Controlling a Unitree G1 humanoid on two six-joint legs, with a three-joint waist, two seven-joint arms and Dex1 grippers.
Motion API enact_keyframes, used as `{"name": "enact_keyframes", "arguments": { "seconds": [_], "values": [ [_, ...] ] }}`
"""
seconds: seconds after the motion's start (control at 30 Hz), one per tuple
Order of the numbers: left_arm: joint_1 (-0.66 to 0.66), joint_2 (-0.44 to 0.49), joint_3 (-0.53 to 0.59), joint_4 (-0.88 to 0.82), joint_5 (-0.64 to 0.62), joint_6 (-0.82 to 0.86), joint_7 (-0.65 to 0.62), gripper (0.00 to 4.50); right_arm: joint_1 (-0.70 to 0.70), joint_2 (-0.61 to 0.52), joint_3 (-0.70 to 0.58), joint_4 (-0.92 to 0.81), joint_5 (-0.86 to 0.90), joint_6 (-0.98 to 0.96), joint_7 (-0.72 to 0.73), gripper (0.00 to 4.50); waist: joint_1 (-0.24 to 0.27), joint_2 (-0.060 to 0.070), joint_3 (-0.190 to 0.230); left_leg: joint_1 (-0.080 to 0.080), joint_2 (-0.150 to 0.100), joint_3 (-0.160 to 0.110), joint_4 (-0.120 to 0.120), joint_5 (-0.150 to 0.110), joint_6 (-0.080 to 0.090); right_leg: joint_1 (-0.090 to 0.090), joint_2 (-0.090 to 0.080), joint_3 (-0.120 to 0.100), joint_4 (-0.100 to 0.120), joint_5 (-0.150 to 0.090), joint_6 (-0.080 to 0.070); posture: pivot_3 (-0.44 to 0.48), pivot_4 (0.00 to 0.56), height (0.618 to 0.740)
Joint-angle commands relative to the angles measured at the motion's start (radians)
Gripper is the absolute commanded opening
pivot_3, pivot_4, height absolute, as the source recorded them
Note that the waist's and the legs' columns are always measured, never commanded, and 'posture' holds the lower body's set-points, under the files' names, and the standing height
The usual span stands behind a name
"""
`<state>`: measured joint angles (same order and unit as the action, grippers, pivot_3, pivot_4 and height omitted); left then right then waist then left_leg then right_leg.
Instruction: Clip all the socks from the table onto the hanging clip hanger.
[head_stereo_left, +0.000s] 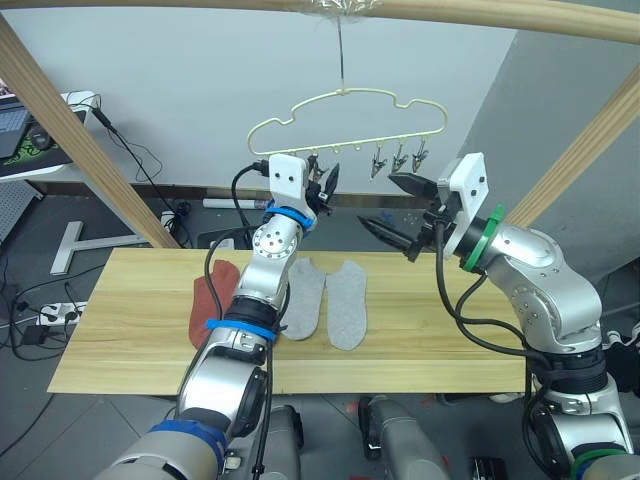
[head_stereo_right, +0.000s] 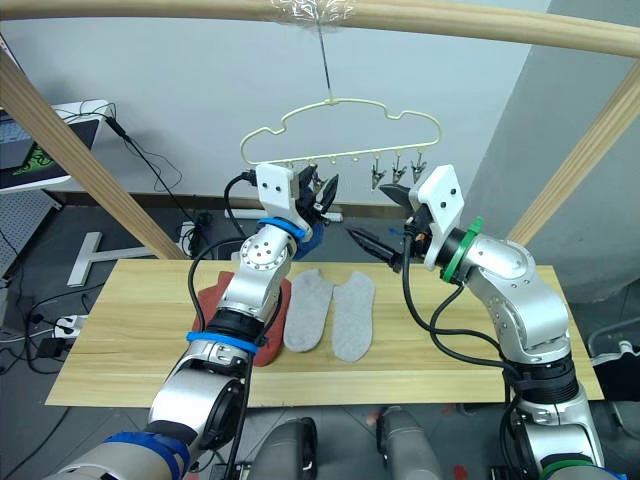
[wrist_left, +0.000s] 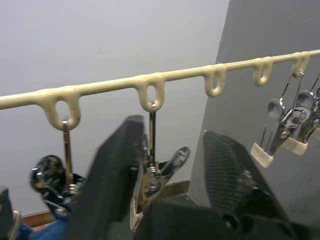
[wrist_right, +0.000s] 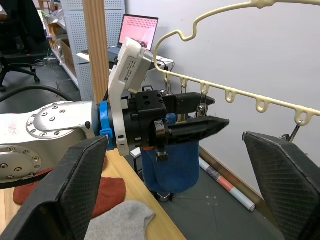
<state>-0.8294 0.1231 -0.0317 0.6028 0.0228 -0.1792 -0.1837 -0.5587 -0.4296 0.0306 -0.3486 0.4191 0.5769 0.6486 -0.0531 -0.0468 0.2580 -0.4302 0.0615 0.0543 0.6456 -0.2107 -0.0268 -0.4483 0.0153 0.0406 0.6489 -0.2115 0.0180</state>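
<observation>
Left gripper (head_stereo_left: 326, 182) raised at the clip hanger (head_stereo_left: 346, 127), right gripper (head_stereo_left: 398, 208) standing off.

From the left: 2 rust-red socks (head_stereo_left: 208, 297) and 2 grey socks (head_stereo_left: 327, 299) lie on the worktop (head_stereo_left: 120, 330). The left jaws straddle a clip (wrist_left: 154, 172) without, I think, squeezing it; a blue sock (wrist_right: 171, 165) hangs just behind, its grip hidden. Squeeze the clip's tails squarely. The right jaws gape wide, empty. Any other socks are hidden behind the arm.
</observation>
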Motion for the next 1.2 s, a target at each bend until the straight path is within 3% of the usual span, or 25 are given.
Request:
{"name": "enact_keyframes", "arguments": {
  "seconds": [0.03,0.1,0.23,0.37,0.67,0.87,1.1,1.2],
  "values": [
    [-0.011,0.0,0.002,-0.012,0.007,-0.008,0.005,0.88,0.002,-0.001,-0.022,-0.022,0.017,-0.01,-0.006,4.5,0.0,0.0,0.0,0.0,0.0,0.0,0.0,0.0,0.0,0.0,0.0,0.0,0.0,0.0,0.0,-0.113,0.249,0.74],
    [-0.01,0.0,0.002,-0.012,0.006,-0.005,0.004,0.43,0.002,0.0,-0.022,-0.023,0.017,-0.009,-0.007,4.5,0.0,0.0,0.0,0.0,0.0,0.0,0.0,0.0,0.0,0.0,0.0,0.0,0.0,0.0,0.0,-0.113,0.249,0.74],
    [-0.011,-0.001,0.005,-0.011,0.001,-0.001,0.001,0.01,0.001,0.002,-0.021,-0.023,0.018,-0.008,-0.008,4.5,0.0,0.0,0.0,0.0,0.0,0.0,0.0,0.0,0.0,0.0,0.0,0.0,0.0,0.0,0.0,-0.113,0.249,0.74],
    [-0.005,-0.001,0.011,-0.02,-0.014,0.013,-0.012,0.01,0.004,0.005,-0.017,-0.024,0.018,-0.005,-0.009,4.5,0.0,0.0,0.0,0.0,0.0,0.0,0.0,0.0,0.0,0.0,0.0,0.0,0.001,0.0,0.0,-0.112,0.247,0.74],
    [0.069,0.005,0.135,-0.21,-0.253,0.265,-0.131,0.01,0.108,0.073,0.172,0.097,-0.149,0.024,-0.123,4.5,-0.004,0.0,0.0,0.001,0.001,0.0,0.0,0.0,0.0,0.0,0.0,0.0,0.002,0.0,0.0,-0.098,0.243,0.74],
    [0.186,0.076,0.151,-0.433,-0.32,0.419,-0.176,0.01,0.098,0.231,0.286,0.503,-0.299,-0.193,-0.172,4.5,-0.009,0.0,0.0,0.007,0.0,0.003,0.001,0.0,0.0,0.002,0.0,0.003,0.008,0.0,0.0,-0.027,0.244,0.74],
    [0.28,0.101,0.147,-0.583,-0.308,0.508,-0.138,0.01,-0.018,0.331,0.285,0.95,-0.411,-0.372,-0.236,4.5,-0.003,0.0,0.0,0.014,0.0,0.003,0.001,0.001,0.001,0.006,0.001,0.003,0.011,-0.001,-0.001,0.035,0.241,0.74],
    [0.288,0.099,0.149,-0.607,-0.309,0.522,-0.123,0.01,-0.052,0.35,0.28,1.063,-0.435,-0.407,-0.239,4.5,0.0,0.0,0.0,0.015,0.001,0.003,0.001,0.001,0.001,0.007,0.001,0.003,0.011,-0.001,-0.001,0.042,0.243,0.74]
  ]
}}
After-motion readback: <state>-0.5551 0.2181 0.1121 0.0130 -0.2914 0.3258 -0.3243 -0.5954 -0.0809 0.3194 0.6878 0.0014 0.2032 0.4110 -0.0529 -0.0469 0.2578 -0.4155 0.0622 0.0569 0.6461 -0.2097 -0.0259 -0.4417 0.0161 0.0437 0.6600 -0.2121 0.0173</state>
